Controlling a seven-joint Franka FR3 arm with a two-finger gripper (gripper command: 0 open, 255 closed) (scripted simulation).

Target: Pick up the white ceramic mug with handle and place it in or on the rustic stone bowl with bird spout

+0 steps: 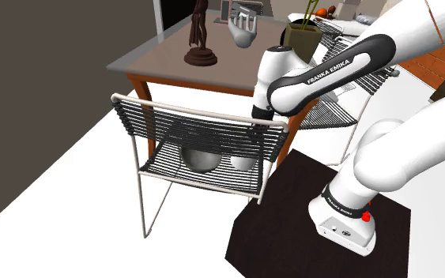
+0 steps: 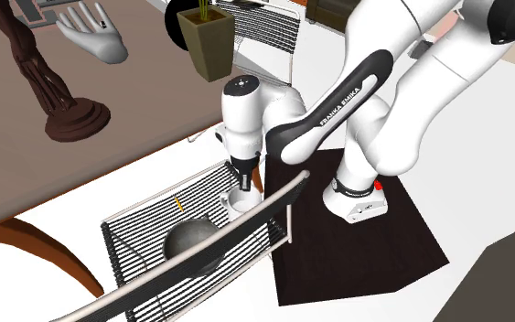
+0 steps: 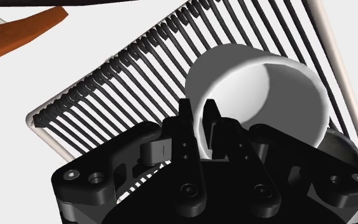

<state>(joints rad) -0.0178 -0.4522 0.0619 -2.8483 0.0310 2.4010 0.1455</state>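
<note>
As claw [image 3: 199,109] nips its wall, white mug [image 3: 292,83] stands upright, mouth toward claw.

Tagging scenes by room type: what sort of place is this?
Probably a home dining area: a brown table holding a dark figurine and a potted plant, with a wire-slat chair beside it.

White arm [image 1: 394,150], dark joints, a black band [image 1: 333,71] lettered FRANKA EMIKA, perhaps a red button [image 2: 377,187]; screw-studded black tool [image 3: 198,113].
</note>
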